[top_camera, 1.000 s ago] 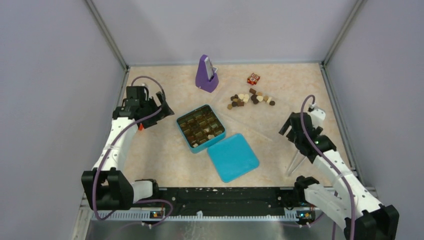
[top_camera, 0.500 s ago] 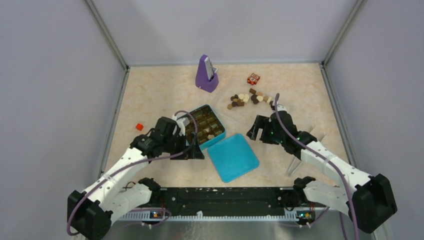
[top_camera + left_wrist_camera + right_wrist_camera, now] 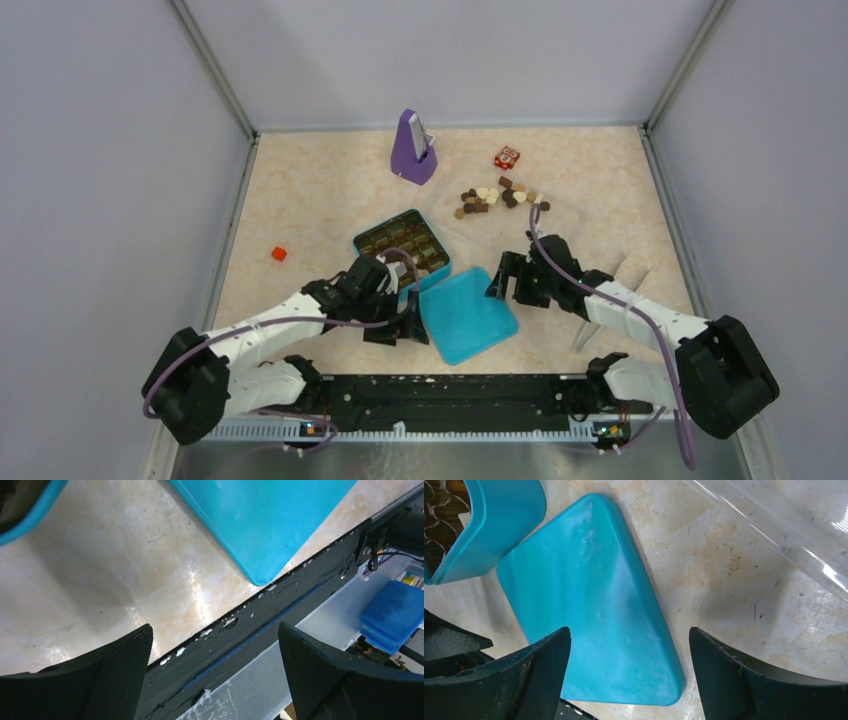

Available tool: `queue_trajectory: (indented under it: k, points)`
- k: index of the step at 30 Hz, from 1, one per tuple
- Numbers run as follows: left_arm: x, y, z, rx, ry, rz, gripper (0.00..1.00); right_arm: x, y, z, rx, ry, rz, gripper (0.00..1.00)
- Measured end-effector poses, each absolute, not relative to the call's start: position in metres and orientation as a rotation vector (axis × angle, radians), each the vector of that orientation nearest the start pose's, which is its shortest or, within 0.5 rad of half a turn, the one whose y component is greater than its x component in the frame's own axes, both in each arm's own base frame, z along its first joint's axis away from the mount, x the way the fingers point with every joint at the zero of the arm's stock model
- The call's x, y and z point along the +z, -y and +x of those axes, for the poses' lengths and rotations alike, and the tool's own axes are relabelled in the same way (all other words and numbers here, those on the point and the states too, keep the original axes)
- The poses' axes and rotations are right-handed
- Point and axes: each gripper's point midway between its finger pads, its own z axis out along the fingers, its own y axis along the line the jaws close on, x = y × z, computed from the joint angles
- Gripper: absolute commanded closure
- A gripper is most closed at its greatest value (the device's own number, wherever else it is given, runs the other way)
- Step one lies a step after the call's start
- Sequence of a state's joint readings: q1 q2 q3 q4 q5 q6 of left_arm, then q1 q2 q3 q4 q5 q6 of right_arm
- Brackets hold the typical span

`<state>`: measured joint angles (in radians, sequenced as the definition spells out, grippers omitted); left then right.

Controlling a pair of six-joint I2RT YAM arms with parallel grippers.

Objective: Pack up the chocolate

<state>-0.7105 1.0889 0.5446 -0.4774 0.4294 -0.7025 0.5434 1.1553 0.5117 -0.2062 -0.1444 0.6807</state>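
Observation:
Loose chocolate [image 3: 502, 197] pieces, dark, light brown and cream, lie in a heap on clear plastic at the back right. A teal tin [image 3: 402, 247] with a divided tray sits mid-table, part of it behind my left arm. Its teal lid [image 3: 466, 314] [image 3: 594, 610] [image 3: 265, 520] lies flat just in front of it. My left gripper [image 3: 408, 322] [image 3: 215, 640] hangs open at the lid's left edge, nothing between its fingers. My right gripper [image 3: 505, 280] [image 3: 629, 640] is open above the lid's right edge, empty.
A purple metronome-like object [image 3: 413, 148] stands at the back centre. A red-and-white patterned cube [image 3: 507, 157] sits near the chocolate heap. A small red block [image 3: 278, 254] lies at the left. A clear plastic sheet [image 3: 784, 535] spreads to the right of the lid. The black front rail [image 3: 280, 610] runs along the near edge.
Both arms have swung inward from the table's sides to the teal lid. The left gripper came down past the tin to the lid's left edge; the right moved to its right edge.

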Motion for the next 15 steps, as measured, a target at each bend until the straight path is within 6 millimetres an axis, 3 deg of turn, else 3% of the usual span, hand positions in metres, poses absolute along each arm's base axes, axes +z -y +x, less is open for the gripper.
queue_trajectory:
  k: [8, 15]
  points:
    - [0.043, 0.244, 0.125, -1.033, -2.843, 0.095, 0.01, 0.039, -0.189, 0.207, 0.731, -2.540, 0.127, 0.15]
    - [0.046, 0.269, 0.131, -1.186, -2.816, 0.071, 0.01, 0.040, -0.193, 0.204, 0.798, -2.508, 0.146, 0.15]
